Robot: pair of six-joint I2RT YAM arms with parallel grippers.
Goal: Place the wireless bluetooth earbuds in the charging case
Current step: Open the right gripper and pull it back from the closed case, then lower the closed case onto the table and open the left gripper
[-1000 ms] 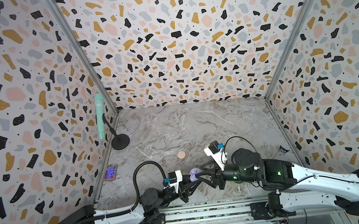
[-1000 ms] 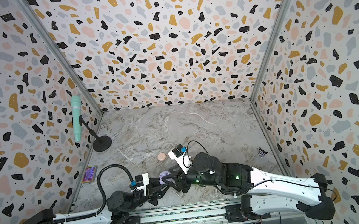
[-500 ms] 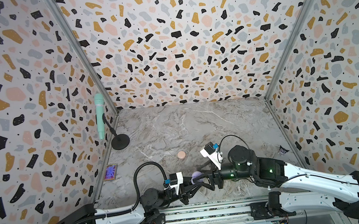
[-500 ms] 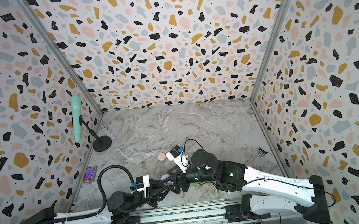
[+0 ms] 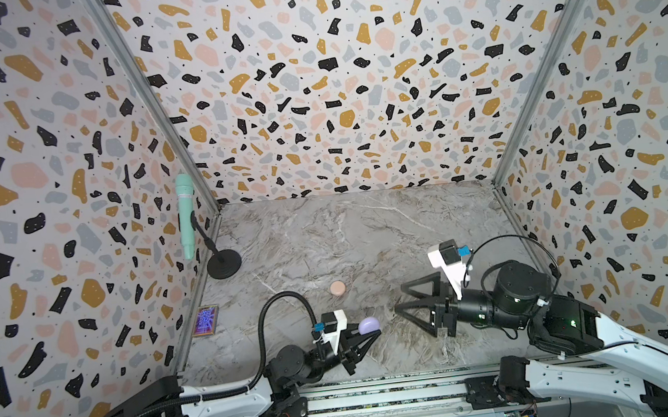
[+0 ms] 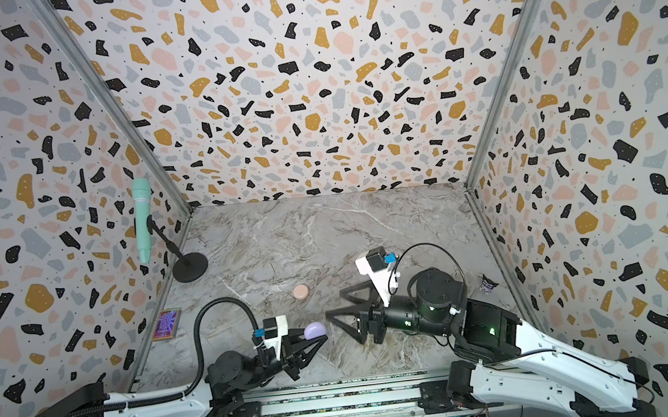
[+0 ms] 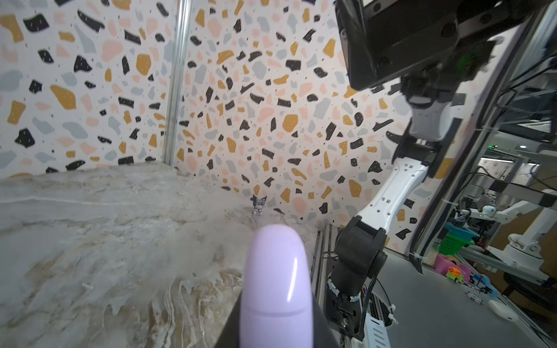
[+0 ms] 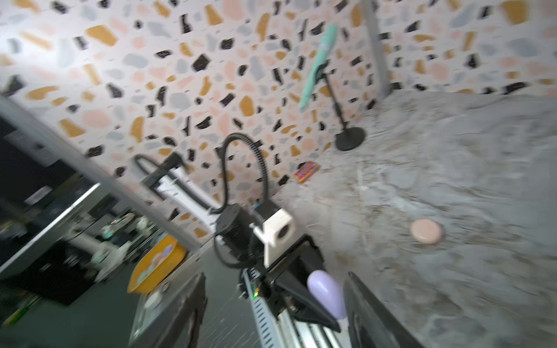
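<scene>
A closed lavender charging case [image 5: 369, 325] [image 6: 315, 330] is held just above the table near the front edge, with my left gripper [image 5: 371, 333] shut on it. In the left wrist view the lavender case [image 7: 277, 280] sticks out between the dark fingers. My right gripper [image 5: 398, 297] [image 6: 334, 304] stands open a short way to the right of the case, pointing at it with nothing between its fingers. A closed pink case [image 5: 337, 287] [image 8: 427, 231] lies flat on the table behind them. The earbuds are out of view.
A mint microphone [image 5: 187, 215] on a black stand stands at the left wall. A colourful card [image 5: 206, 320] lies by the left wall. A small figurine [image 6: 486, 284] sits near the right wall. The metal rail [image 5: 384, 397] runs along the front.
My right gripper has drawn back to the right, away from the lavender case, and its jaws have spread wider. The left gripper has kept its hold and place.
</scene>
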